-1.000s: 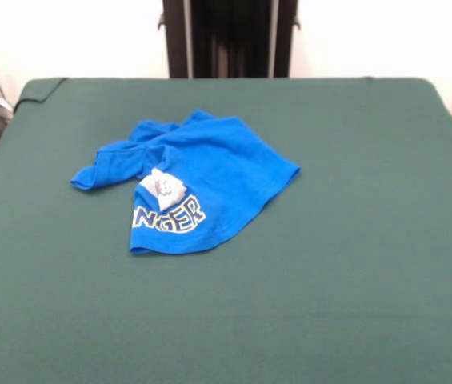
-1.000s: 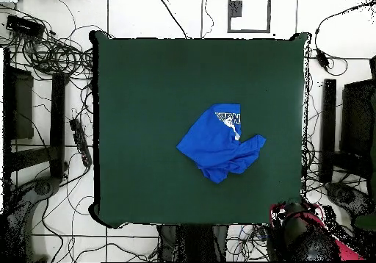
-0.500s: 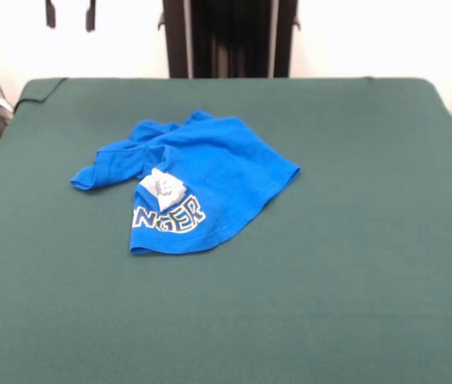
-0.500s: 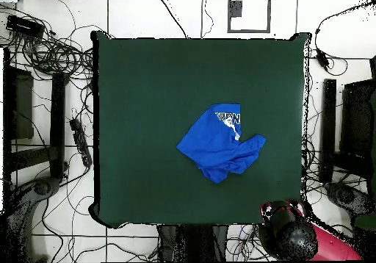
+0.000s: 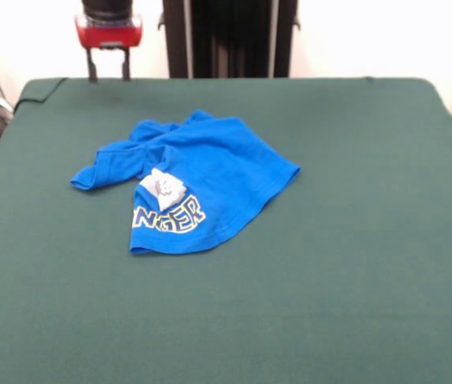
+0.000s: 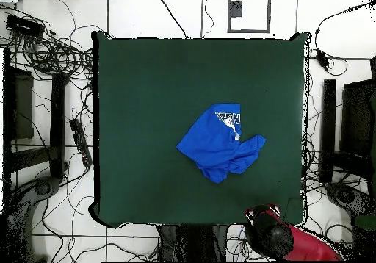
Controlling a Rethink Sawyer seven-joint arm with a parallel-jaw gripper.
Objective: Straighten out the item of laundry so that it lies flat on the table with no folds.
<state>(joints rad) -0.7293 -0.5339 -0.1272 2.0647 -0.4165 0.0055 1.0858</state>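
Observation:
The item of laundry (image 5: 190, 182) is a bright blue T-shirt lying crumpled on the green table (image 5: 354, 240), with one part folded over so white block letters and a grey-white graphic show at its near edge. From above, the item of laundry (image 6: 220, 144) sits right of the table's (image 6: 147, 128) middle. My gripper (image 5: 109, 74) hangs at the table's far left edge, well behind the shirt, its two fingers apart and holding nothing. In the overhead view the gripper's red and black head (image 6: 266, 227) is at the bottom edge of the table.
Cables (image 6: 51, 54) and dark equipment racks (image 6: 29, 120) lie on the floor around the table. A black column (image 5: 230, 38) stands behind the far edge.
The gripper has come down and in over the table's far edge; half a second ago only its fingertips showed at the top. The shirt has not moved.

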